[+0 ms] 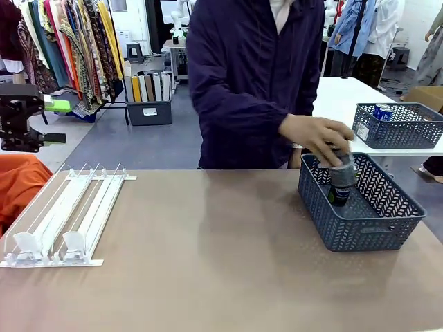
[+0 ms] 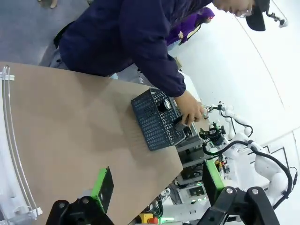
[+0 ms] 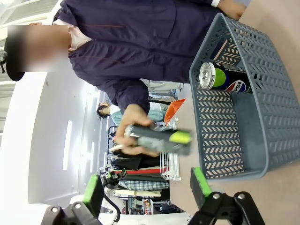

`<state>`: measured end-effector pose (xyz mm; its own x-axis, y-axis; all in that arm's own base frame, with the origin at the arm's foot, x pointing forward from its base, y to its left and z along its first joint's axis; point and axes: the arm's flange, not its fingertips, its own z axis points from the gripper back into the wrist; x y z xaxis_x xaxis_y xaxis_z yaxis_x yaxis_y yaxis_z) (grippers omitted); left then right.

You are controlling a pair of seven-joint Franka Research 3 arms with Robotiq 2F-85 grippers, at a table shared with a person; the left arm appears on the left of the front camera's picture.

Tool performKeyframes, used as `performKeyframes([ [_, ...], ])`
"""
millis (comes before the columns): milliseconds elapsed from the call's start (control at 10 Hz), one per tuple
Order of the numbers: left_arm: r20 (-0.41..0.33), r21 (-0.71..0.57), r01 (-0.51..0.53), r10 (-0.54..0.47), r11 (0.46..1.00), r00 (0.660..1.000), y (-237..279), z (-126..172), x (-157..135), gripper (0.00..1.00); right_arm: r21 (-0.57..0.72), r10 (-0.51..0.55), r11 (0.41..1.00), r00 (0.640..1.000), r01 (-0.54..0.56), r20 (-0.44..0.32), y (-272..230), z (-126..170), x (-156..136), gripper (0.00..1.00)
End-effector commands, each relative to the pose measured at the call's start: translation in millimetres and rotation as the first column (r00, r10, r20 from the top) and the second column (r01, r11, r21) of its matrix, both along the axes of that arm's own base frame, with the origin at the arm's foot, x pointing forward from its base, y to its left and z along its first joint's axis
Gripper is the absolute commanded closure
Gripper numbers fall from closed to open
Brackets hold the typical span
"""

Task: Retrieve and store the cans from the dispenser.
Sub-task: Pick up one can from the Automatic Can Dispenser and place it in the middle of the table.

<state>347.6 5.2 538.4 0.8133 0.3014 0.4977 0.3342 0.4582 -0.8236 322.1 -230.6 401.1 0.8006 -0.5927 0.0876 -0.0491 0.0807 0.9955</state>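
From the front, the person's hand (image 1: 318, 138) grips a dark can (image 1: 342, 178) by its top, just above the grey mesh basket (image 1: 360, 228) on the worktop (image 1: 208, 277); judging by this, a can is being lifted from or lowered into the basket, while the white dispenser (image 1: 62, 221) has bare lanes. The left pincer (image 1: 24, 117) hangs spread far from the basket, above the dispenser's far end. In the left wrist view, the left pincer (image 2: 157, 187) stands wide apart, holding nothing; the basket lies well ahead of it, dispenser rails (image 2: 9, 140) close beside. In the right wrist view, the right pincer (image 3: 147, 187) is spread and empty; the held can hovers just beyond its fingertips, blurred, and another can (image 3: 225, 78) lies farther off inside the basket. Any next reach should wait until the person's arm clears.
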Motion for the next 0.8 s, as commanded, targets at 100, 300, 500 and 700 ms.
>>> performKeyframes([
  [100,0.017,-0.023,0.002,-0.002,1.000,1.000,-2.5,-0.8,0.9,0.00,0.012,0.005,1.000,1.000,-0.005,-0.010,-0.5,5.0,-1.0,0.00],
  [300,0.017,-0.023,0.002,-0.002,1.000,1.000,-2.5,-0.8,0.9,0.00,0.012,0.005,1.000,1.000,-0.005,-0.010,-0.5,5.0,-1.0,0.00],
  [500,0.017,-0.023,0.002,-0.002,1.000,1.000,-2.5,-0.8,0.9,0.00,0.012,0.005,1.000,1.000,-0.005,-0.010,-0.5,5.0,-1.0,0.00],
  [700,0.017,-0.023,0.002,-0.002,1.000,1.000,-2.5,-0.8,0.9,0.00,0.012,0.005,1.000,1.000,-0.005,-0.010,-0.5,5.0,-1.0,0.00],
])
